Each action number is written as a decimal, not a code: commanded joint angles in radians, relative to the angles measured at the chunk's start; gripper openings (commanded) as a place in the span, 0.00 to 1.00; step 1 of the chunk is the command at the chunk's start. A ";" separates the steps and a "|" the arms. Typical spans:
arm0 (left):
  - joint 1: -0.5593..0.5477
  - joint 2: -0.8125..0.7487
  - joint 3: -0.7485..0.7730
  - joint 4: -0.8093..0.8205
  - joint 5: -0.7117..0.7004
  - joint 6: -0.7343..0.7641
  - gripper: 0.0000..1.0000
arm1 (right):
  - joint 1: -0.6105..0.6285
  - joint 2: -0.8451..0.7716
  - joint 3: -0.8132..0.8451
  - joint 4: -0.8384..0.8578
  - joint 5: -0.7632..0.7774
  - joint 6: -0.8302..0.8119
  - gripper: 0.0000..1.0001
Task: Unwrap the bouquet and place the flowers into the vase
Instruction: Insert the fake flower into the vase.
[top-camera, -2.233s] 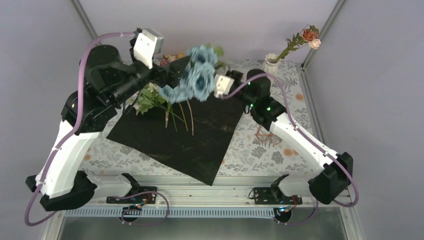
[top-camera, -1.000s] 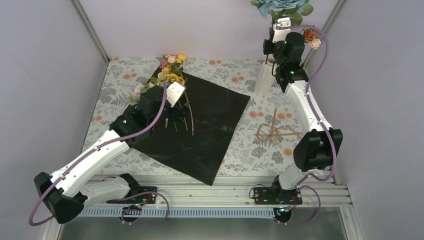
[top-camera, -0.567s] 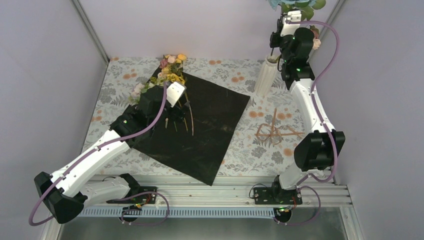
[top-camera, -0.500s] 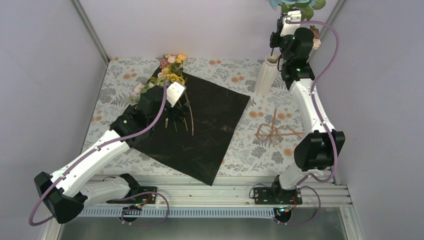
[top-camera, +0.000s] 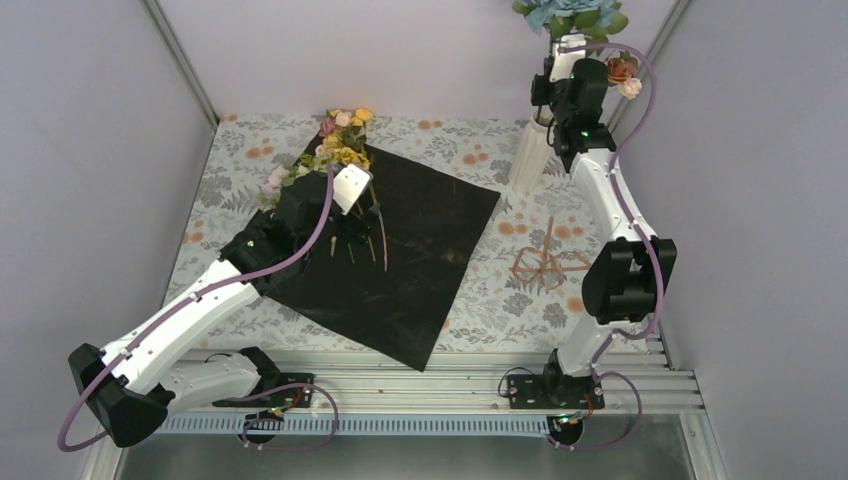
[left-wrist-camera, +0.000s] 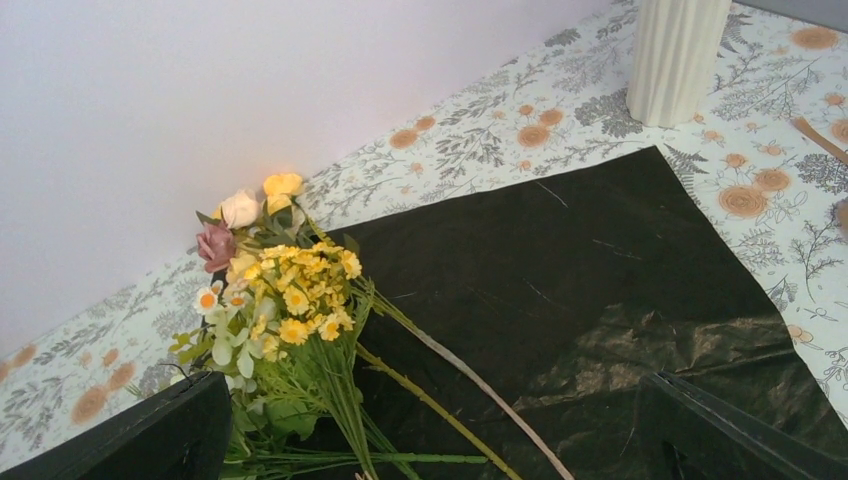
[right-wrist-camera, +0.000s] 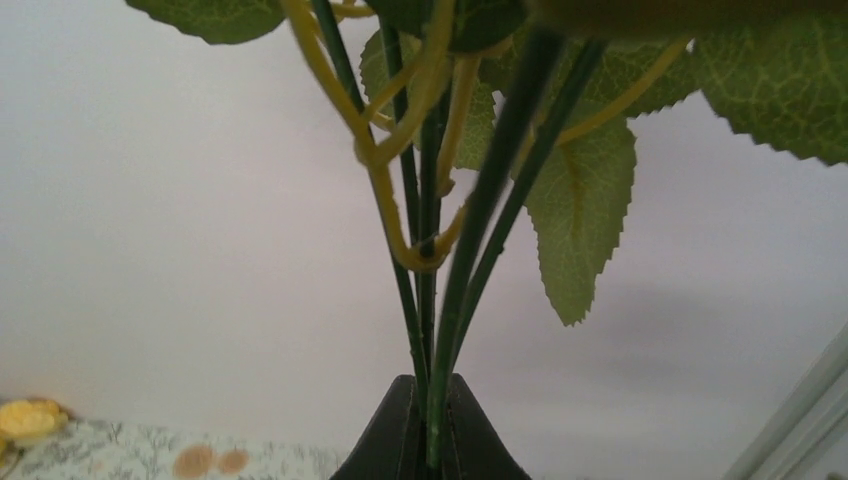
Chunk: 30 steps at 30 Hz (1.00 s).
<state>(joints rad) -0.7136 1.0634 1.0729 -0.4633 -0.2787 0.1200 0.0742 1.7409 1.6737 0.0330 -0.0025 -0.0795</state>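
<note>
Held above the ribbed white vase (top-camera: 528, 155), right gripper (right-wrist-camera: 432, 432) pinches seemingly light, springy blue-bloomed green stems (top-camera: 565, 12) low; left gripper (left-wrist-camera: 430, 445) stands wide.

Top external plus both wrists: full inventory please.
tablecloth: one, grey-orange floral, covers table
black sheet: one, black, spread flat, centre
loose flowers: one bunch, yellow, pink, white, sheet's far-left corner
vase: one, white, far right
blue flowers: one bunch, blue, held high above vase
peach roses: two, peach, up right of vase
brown strands: few, brown, right of sheet
left gripper: one, black, open over loose stems
right gripper: one, black, shut on blue flowers' stems
</note>
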 joint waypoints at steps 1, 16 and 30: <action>0.003 -0.011 -0.016 0.019 0.012 0.007 1.00 | -0.004 0.002 0.008 -0.050 0.038 0.058 0.04; 0.003 -0.024 -0.016 0.016 0.027 0.006 1.00 | -0.004 0.035 0.013 -0.199 0.152 0.079 0.10; 0.003 -0.027 -0.015 0.016 0.018 0.009 1.00 | -0.001 -0.013 -0.001 -0.282 0.162 0.108 0.35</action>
<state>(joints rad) -0.7136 1.0534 1.0618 -0.4606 -0.2581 0.1200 0.0734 1.7699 1.6676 -0.2298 0.1417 0.0154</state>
